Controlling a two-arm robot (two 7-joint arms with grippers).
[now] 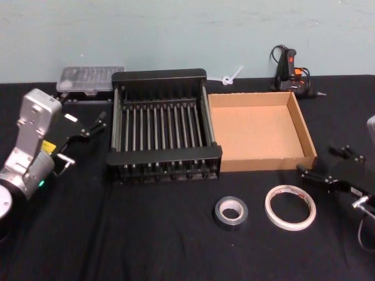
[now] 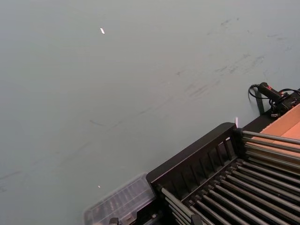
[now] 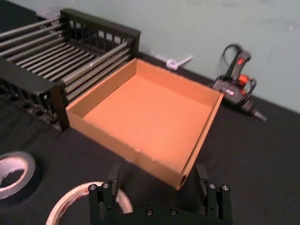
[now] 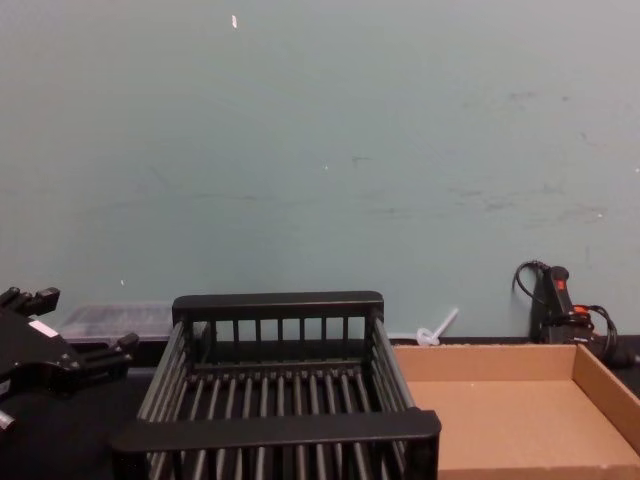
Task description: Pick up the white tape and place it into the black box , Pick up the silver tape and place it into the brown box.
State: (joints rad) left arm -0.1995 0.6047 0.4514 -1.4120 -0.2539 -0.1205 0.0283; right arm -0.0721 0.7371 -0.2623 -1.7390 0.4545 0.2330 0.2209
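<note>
- The flat white ring of tape [image 1: 290,207] lies nearest, on the black cloth in front of the shallow tan cardboard box [image 1: 307,137] — light and stiff by the look of it; best pinched across its band, one finger through the hole.
- The black slatted plastic crate [image 1: 166,157] stands empty, just left of the cardboard box.
- The thicker grey-silver tape roll [image 1: 230,212] sits beside the white ring — likely heavier.
- The right gripper [image 3: 159,187] hovers near the white ring, fingers spread; the left gripper [image 1: 88,126] hangs parked left of the crate, fingers apart.

You get soft, even light with faint shadows, a mild sheen on the silver tape [image 1: 230,212], slight softness throughout, and the white tape [image 3: 82,205] blurred close to the right wrist camera.
</note>
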